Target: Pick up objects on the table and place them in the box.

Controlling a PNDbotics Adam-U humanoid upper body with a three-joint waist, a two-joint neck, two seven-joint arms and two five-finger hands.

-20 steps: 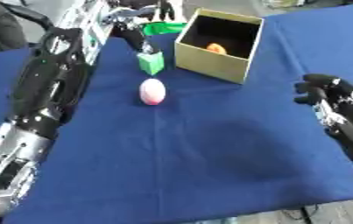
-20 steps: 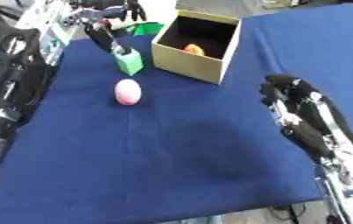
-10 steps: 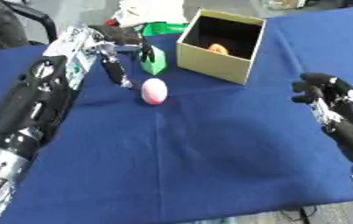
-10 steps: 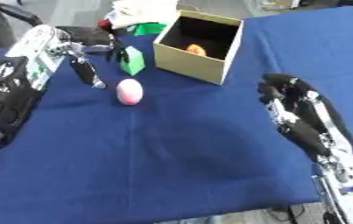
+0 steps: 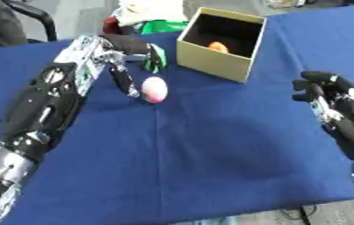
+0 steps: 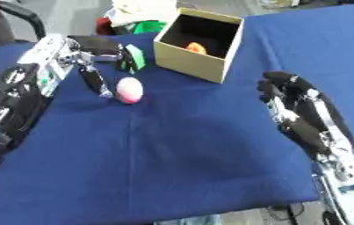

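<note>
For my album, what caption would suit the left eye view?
Robot's left hand reaches beside a pink egg and green block, near an open box.

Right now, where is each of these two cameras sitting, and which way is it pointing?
Left eye view: in the robot's head, looking down at the blue table; the left hand reaches by the pink egg, the right hand waits at the right edge.
Right eye view: beside it, facing the same way, showing both arms.
Both share the box, the green object and the egg.
</note>
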